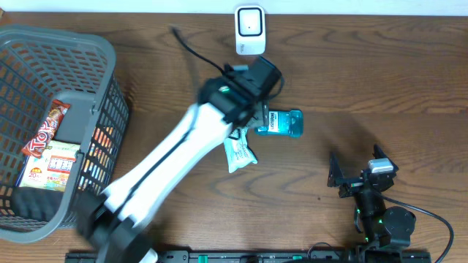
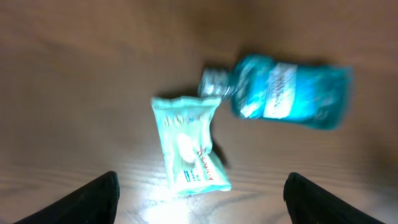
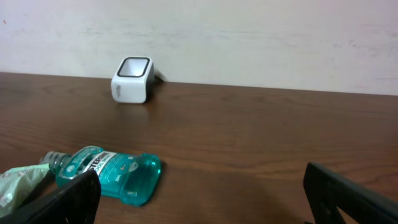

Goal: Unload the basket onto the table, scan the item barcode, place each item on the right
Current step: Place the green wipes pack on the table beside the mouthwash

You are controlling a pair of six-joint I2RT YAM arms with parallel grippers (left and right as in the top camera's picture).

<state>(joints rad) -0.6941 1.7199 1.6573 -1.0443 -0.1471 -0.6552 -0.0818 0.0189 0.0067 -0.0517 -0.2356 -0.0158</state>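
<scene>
A pale green snack packet lies flat on the wooden table, below and between the wide-apart fingers of my left gripper, which is open and holds nothing. Just right of the packet a teal mouthwash bottle lies on its side. Overhead, the left arm reaches over both the packet and the bottle. The white barcode scanner stands at the table's far edge. My right gripper rests open near the front right, facing the bottle and the scanner. The left wrist view is blurred.
A grey mesh basket at the left holds a red snack bar and a white packet. A black cable sticks out above the table from the left arm's wrist.
</scene>
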